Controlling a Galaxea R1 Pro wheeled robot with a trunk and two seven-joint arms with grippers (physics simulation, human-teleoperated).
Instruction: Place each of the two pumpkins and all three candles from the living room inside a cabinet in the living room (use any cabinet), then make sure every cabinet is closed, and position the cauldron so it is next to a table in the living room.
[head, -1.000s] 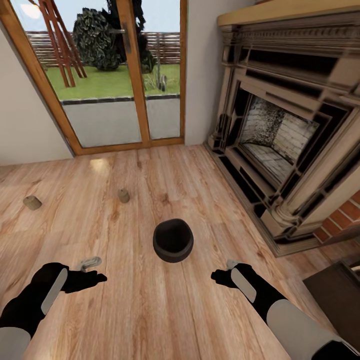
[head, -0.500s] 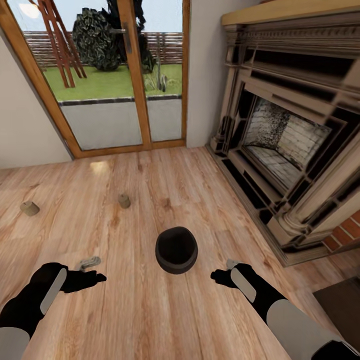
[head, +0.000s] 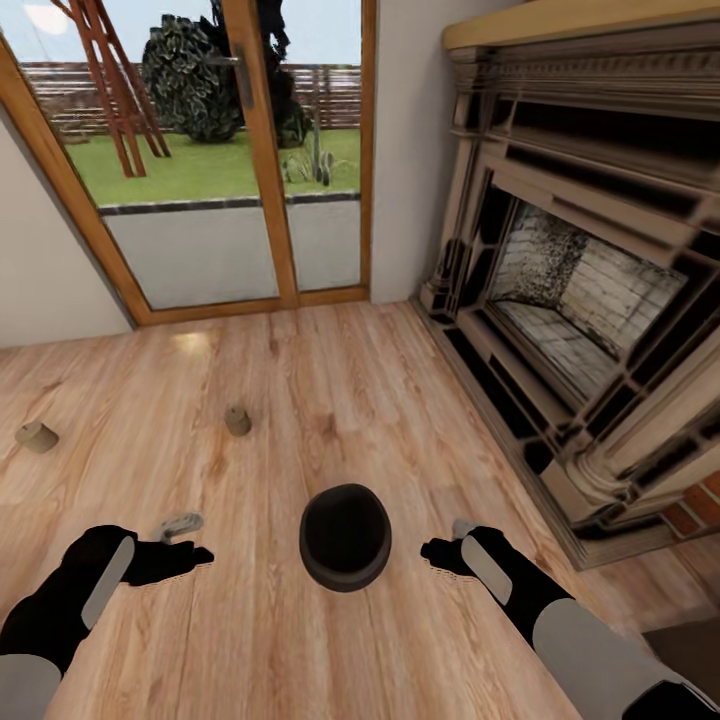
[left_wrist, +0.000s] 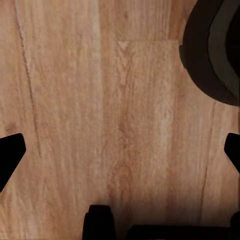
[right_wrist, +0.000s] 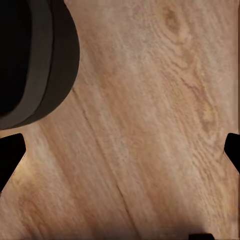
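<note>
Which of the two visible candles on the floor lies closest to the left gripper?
The tan candle ahead of the left gripper, toward the glass door; the other candle in view sits farther off to the left.

Matte black forearms with grey strips, pale grey upper sleeves, black left hand (head: 185, 556) and right hand (head: 440, 553).

- The cauldron (left_wrist: 212, 50) is cut off by the left wrist picture's edge; only one curved side of its rim and wall shows.
- In the right wrist view the cauldron (right_wrist: 35, 60) is likewise cropped at a corner.
- The left gripper (left_wrist: 120, 150) shows only fingertips (left_wrist: 10, 152) at the picture's edges.
- The third candle (head: 181, 522) is not in sight in the head view.
- The fireplace (head: 590, 300) runs off the picture's edge.
</note>
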